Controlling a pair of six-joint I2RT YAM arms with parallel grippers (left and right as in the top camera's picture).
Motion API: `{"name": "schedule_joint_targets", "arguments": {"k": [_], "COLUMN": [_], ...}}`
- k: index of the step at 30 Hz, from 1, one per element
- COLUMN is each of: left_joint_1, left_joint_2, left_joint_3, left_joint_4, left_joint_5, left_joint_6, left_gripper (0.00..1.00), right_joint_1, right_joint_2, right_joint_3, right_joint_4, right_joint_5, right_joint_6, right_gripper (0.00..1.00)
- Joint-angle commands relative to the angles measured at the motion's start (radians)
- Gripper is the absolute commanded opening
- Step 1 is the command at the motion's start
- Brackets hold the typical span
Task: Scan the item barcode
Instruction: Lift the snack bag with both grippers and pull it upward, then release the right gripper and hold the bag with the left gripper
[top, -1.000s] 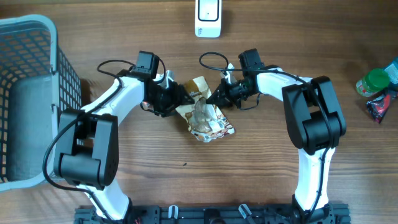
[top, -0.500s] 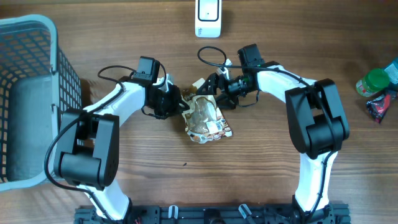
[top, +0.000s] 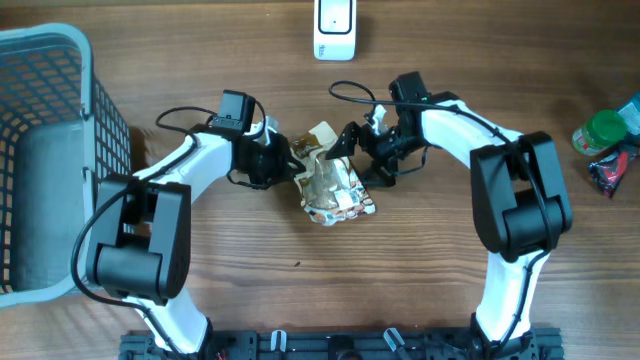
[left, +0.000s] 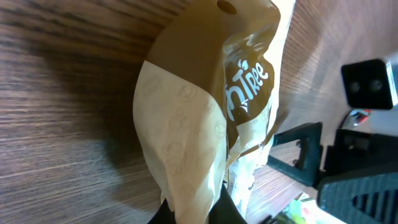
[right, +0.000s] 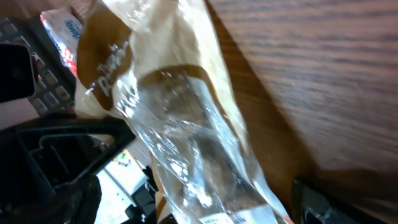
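At the middle of the worktop (top: 420, 290), a crumpled tan and clear snack bag (top: 332, 190) is seen between the two hands. Its left edge is pinched by the left hand (top: 296, 166), whose jaws are closed tight on it. The right hand (top: 362, 158) is spread wide just beside the bag's upper right, with nothing gripped. Farther off, a white scanner (top: 334, 28) is placed at the far edge.

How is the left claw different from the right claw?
The left claw is shut, pinching the left edge of the snack bag; the right claw is wide open, gripping nothing. The left claw sits at the bag's left, the right claw at its upper right. Both point toward the bag.
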Motion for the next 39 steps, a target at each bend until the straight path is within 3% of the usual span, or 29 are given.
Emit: {"name": "schedule_joint_targets", "arguments": {"k": [1,5,7,11,17,22,27,29,35,39], "left_joint_1": [0.036,0.059,0.063,0.063,0.068,0.081,0.082,0.082,0.098,0.118], "left_joint_2": [0.008,0.008,0.008,0.008,0.008,0.008,0.008,0.008,0.004,0.004], "left_joint_3": [-0.013,-0.013,-0.013,-0.013,-0.012,-0.011,-0.011,-0.011,-0.011,-0.011], "left_joint_4": [0.003,0.003,0.003,0.024,0.224,0.399,0.454,0.559,0.834,1.078], "left_joint_5": [0.058,0.128,0.134,0.138,0.205,0.338,0.373,0.446,0.555,0.625], "left_joint_6": [-0.098,-0.201,-0.220,-0.282,-0.270,-0.303,-0.303,-0.309,-0.497,-0.725], "left_gripper": [0.04,0.04,0.04,0.04,0.04,0.04,0.04,0.04,0.04,0.04], "right_joint_1": [-0.012,-0.026,-0.042,-0.103,-0.211,-0.322,-0.400,-0.405,-0.405,-0.405], "right_joint_2": [0.121,0.121,0.121,0.121,0.121,0.121,0.121,0.121,0.121,0.121], "right_joint_3": [-0.182,-0.281,-0.281,-0.281,-0.281,-0.285,-0.307,-0.320,-0.340,-0.340], "right_joint_4": [0.060,0.189,0.185,0.106,0.062,0.037,0.036,0.037,0.046,0.051], "right_joint_5": [0.298,0.198,0.208,0.364,0.534,0.586,0.607,0.615,0.633,0.633], "right_joint_6": [-0.022,-0.019,-0.001,0.253,0.412,0.476,0.436,0.422,0.422,0.397], "right_gripper": [1.00,0.99,0.93,0.90,0.87,0.88,0.90,0.91,0.91,0.91]}}
